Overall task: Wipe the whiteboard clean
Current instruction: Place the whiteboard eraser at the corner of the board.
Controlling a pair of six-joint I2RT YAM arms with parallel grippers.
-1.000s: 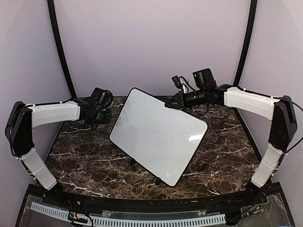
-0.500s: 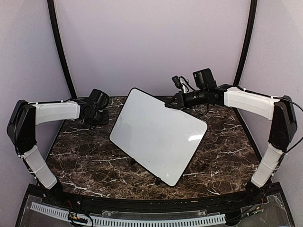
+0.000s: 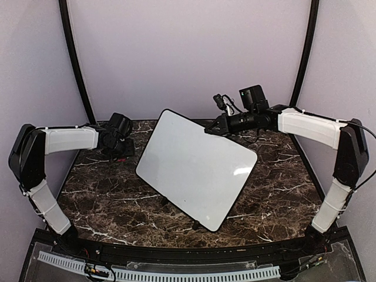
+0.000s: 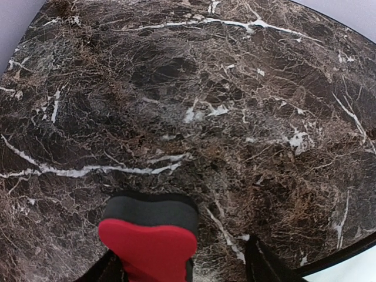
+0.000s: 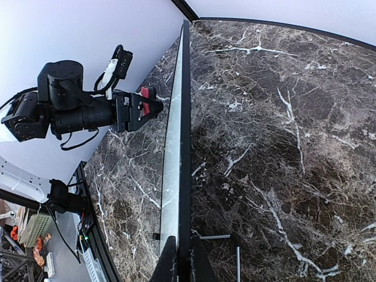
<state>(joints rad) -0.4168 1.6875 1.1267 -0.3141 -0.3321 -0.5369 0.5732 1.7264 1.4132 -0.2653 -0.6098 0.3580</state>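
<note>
The whiteboard (image 3: 197, 167) stands tilted on small black feet in the middle of the marble table, and its white face is blank. My right gripper (image 3: 212, 129) is shut on the board's far top rim. In the right wrist view the board (image 5: 175, 147) is seen edge-on, with my right gripper (image 5: 185, 258) pinching it. At the far left my left gripper (image 3: 121, 148) hangs low over the table. A red eraser (image 4: 150, 238) with a dark felt base is in the air above the marble between its open jaws (image 4: 183, 261), close to the left finger and apart from the right one.
Dark marble table (image 3: 106, 194) with a black rim. Purple walls and two black curved poles (image 3: 73, 59) enclose the back. A slotted cable tray (image 3: 176, 273) runs along the near edge. The left arm (image 5: 70, 111) shows beyond the board in the right wrist view.
The left gripper has opened and let go of the eraser, and the left arm has drawn back a little to the left. The right arm and the whiteboard have not moved.
</note>
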